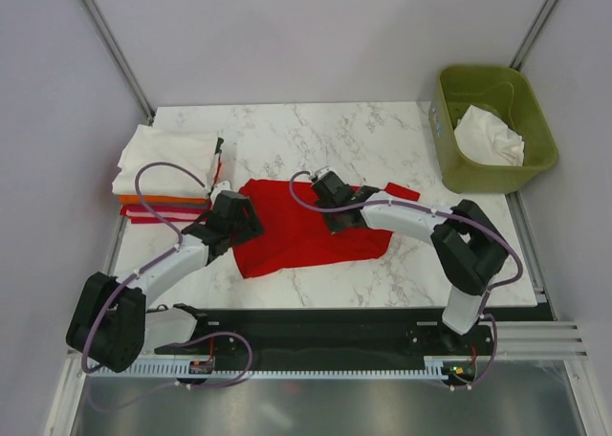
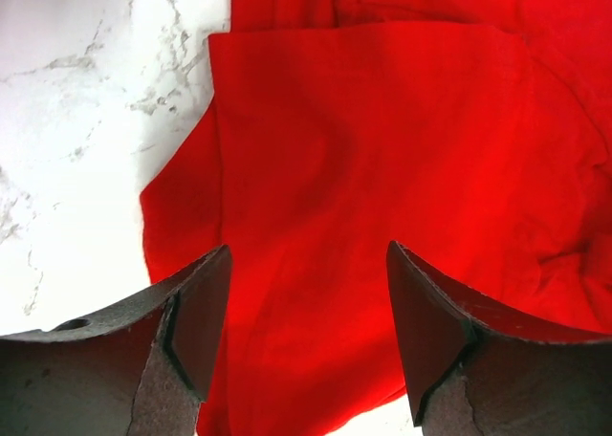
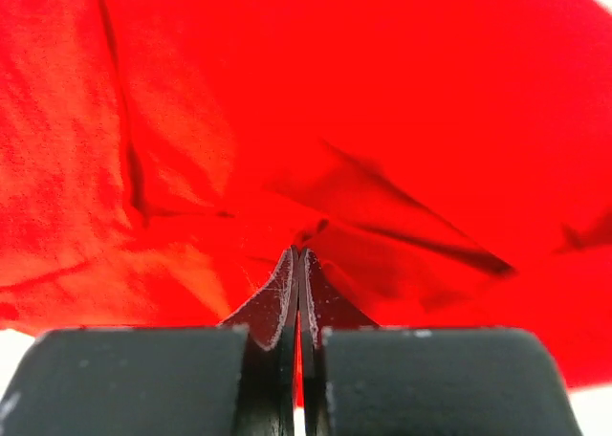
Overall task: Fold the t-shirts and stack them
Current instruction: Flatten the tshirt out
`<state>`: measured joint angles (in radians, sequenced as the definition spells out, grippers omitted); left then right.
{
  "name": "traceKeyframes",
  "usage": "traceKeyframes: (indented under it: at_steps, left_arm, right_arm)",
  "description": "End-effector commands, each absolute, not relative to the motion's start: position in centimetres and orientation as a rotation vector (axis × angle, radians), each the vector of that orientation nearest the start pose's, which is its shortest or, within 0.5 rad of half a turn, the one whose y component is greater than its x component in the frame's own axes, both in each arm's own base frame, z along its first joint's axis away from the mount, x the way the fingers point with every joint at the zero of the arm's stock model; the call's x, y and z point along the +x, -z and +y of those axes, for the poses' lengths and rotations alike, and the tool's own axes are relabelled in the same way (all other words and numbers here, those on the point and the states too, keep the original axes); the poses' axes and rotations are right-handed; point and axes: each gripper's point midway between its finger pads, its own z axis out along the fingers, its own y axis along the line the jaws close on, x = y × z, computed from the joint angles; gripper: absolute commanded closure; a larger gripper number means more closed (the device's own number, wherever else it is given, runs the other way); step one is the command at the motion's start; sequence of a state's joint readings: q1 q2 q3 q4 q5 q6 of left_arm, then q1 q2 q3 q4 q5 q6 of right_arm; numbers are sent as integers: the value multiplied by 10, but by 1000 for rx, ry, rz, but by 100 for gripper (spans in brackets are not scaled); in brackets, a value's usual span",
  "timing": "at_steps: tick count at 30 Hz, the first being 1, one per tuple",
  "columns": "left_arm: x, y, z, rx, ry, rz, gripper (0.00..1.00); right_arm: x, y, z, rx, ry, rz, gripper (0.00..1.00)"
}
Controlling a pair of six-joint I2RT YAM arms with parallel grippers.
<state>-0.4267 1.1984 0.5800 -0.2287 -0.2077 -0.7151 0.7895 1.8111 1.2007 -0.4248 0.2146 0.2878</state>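
Your right gripper [image 3: 298, 256] clamped on red t-shirt [image 1: 296, 240] near far edge. Your left gripper [image 2: 308, 259] spread apart over left edge. Bare table [image 1: 382, 140] beyond.

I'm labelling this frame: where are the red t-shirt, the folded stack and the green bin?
red t-shirt [image 1: 287, 243], top view, its flat middle
folded stack [image 1: 167, 149], top view, white top shirt
green bin [image 1: 483, 179], top view, near wall

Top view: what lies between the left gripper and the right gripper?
Only the red shirt; the top view shows it. The right gripper is shut on its cloth, the left gripper open over its edge.
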Motion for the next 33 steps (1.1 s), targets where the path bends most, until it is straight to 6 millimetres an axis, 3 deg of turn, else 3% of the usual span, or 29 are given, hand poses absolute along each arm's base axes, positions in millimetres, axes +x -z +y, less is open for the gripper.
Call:
traceKeyframes:
  at_steps: [1,2,4,6,7,8,10,11,13,15,16,18,19,20,22,25,28,33]
  left_arm:
    - [304,-74,-120,-404,277,2311,27]
    - [305,-73,-120,-401,270,2316,28]
    - [307,-70,-119,-398,246,2326,30]
    - [310,-69,-114,-414,210,2318,32]
    - [311,-69,-112,-414,194,2320,32]
    - [311,-69,-109,-417,175,2318,33]
    - [311,-70,-101,-442,131,2308,33]
    - [311,-72,-99,-448,121,2301,33]
    - [310,-73,-94,-474,98,2285,33]
    - [310,-74,-91,-485,87,2274,33]
    - [311,-74,-89,-495,77,2267,33]
    - [312,-73,-88,-506,66,2267,34]
    - [313,-73,-87,-518,60,2260,34]
    - [314,-73,-87,-527,55,2258,35]
    - [317,-71,-83,-546,26,2251,36]
    - [325,-70,-79,-562,-17,2241,38]
    - [334,-69,-77,-575,-50,2235,42]
    - [348,-64,-77,-595,-70,2244,44]
  right_arm:
    - [317,-94,247,-418,-57,2379,100]
    - [317,-111,242,-356,-82,2345,100]
    - [312,-110,223,-277,-73,2343,100]
    - [312,-128,210,-161,-139,2295,100]
    - [304,-119,201,-138,-136,2309,100]
    - [304,-132,197,-77,-181,2264,100]
    - [297,-125,181,-22,-175,2264,100]
    - [297,-134,176,21,-185,2227,100]
    - [290,-124,161,110,-172,2223,100]
    - [287,-129,149,239,-179,2170,100]
    - [280,-117,141,273,-162,2176,100]
    - [274,-121,122,401,-152,2102,100]
    - [265,-105,112,478,-148,2100,100]
    - [261,-116,104,544,-191,2035,100]
    - [249,-116,88,643,-240,1946,100]
    - [240,-114,77,690,-290,1875,98]
    - [236,-134,72,689,-370,1785,96]
    - [235,-141,71,653,-361,1782,96]
